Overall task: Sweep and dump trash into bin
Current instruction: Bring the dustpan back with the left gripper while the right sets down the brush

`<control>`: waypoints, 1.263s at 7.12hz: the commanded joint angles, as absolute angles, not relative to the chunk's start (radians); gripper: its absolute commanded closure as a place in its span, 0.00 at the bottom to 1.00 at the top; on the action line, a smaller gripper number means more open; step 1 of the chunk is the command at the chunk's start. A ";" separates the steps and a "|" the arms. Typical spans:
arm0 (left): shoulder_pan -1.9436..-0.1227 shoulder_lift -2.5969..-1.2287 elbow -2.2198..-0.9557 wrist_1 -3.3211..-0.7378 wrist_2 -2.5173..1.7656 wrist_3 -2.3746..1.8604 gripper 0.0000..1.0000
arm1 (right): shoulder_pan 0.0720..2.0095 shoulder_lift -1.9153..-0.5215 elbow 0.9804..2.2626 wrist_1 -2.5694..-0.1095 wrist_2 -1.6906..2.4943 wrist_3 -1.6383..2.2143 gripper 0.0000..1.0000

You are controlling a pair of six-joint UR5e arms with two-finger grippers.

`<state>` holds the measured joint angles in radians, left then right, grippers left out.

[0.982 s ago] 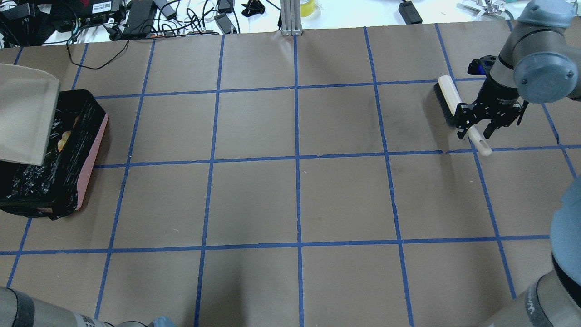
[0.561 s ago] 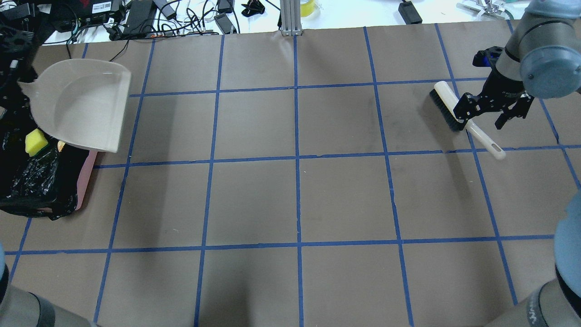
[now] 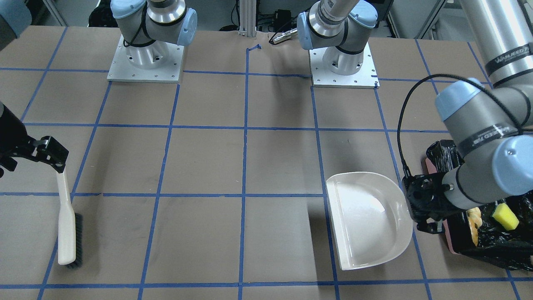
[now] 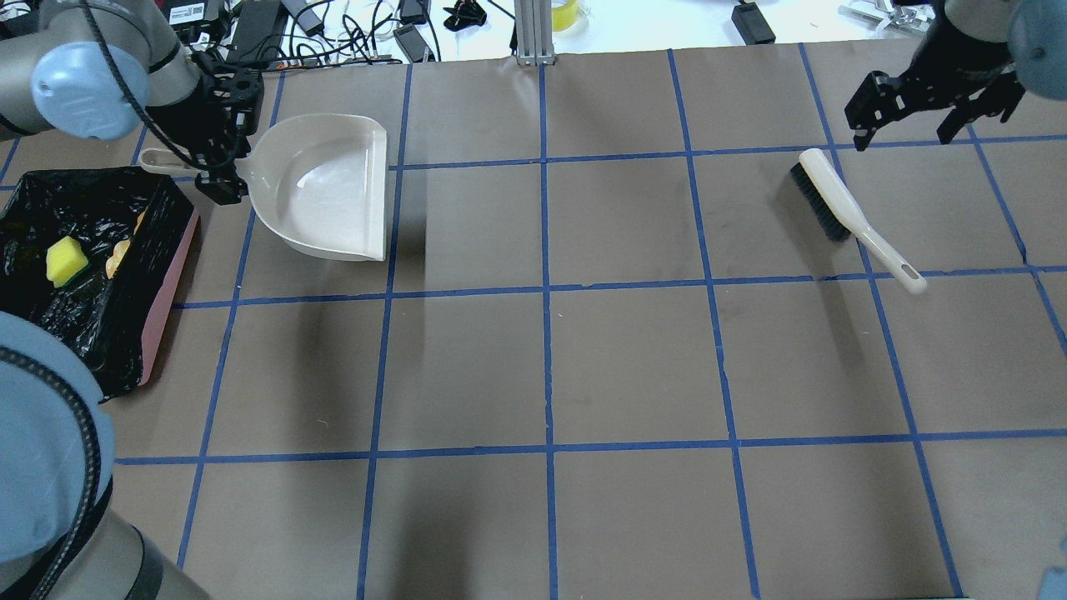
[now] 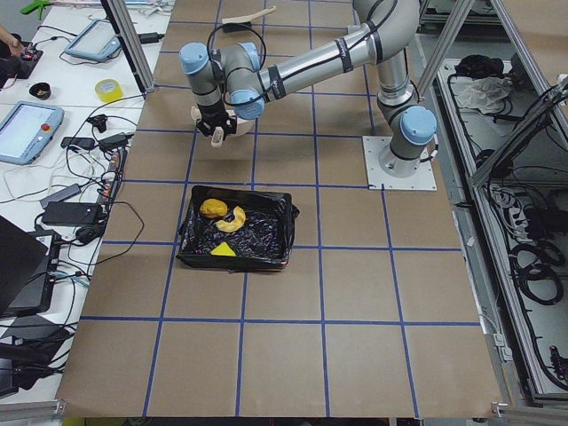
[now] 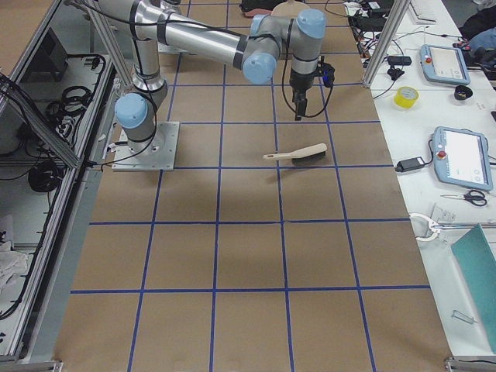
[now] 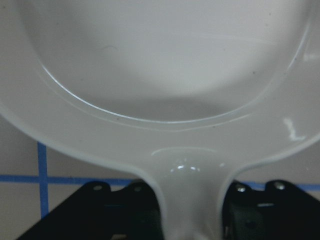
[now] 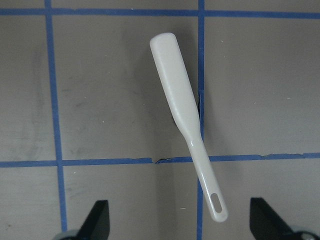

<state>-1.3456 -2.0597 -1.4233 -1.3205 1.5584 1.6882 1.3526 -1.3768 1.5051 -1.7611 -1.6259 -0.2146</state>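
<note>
The bin (image 4: 171, 258), pink-sided with a black bag, stands at the table's left edge. In it lie the yellow-green wedge (image 4: 65, 260), the yellow-orange lump (image 5: 211, 208) and the pale curved slice (image 5: 236, 220). My left gripper (image 4: 223, 158) is shut on the handle of the empty off-white dustpan (image 4: 325, 187). It holds the dustpan level beside the bin, mouth turned away from it. The handle shows between the fingers in the left wrist view (image 7: 187, 200). My right gripper (image 4: 904, 133) is open and empty, beyond the brush (image 4: 842, 208), which lies on the table and also shows in the right wrist view (image 8: 187, 115).
The table (image 4: 550, 367) is brown paper with a blue tape grid. Cables, adapters and a tape roll (image 4: 567, 12) lie along the far edge. An aluminium post (image 4: 533, 33) stands at the far middle. The two arm bases (image 3: 145, 58) are on the robot's side.
My left arm swung the dustpan from above the bin rightward to beside it; the trash now lies in the bin. My right gripper let go of the brush and moved away toward the far edge.
</note>
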 commanded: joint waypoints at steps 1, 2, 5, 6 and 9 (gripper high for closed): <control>-1.420 -2.132 -1.446 -1.230 1.537 1.588 1.00 | 1.544 -1.399 1.480 -1.729 -1.631 -0.074 0.00; -1.420 -2.134 -1.451 -1.223 1.539 1.594 1.00 | 1.577 -1.413 1.488 -1.718 -1.626 -0.030 0.00; -1.420 -2.157 -1.496 -1.100 1.542 1.650 1.00 | 1.577 -1.442 1.489 -1.704 -1.621 -0.015 0.00; -1.420 -2.163 -1.499 -1.098 1.543 1.649 1.00 | 1.575 -1.484 1.505 -1.659 -1.591 -0.015 0.00; -1.420 -2.166 -1.503 -1.097 1.542 1.646 0.59 | 1.572 -1.531 1.543 -1.617 -1.589 -0.026 0.00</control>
<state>-1.4204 -2.1649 -1.5010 -1.0979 1.5412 1.6458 1.5744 -1.5199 1.5347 -1.6265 -1.5907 -0.0224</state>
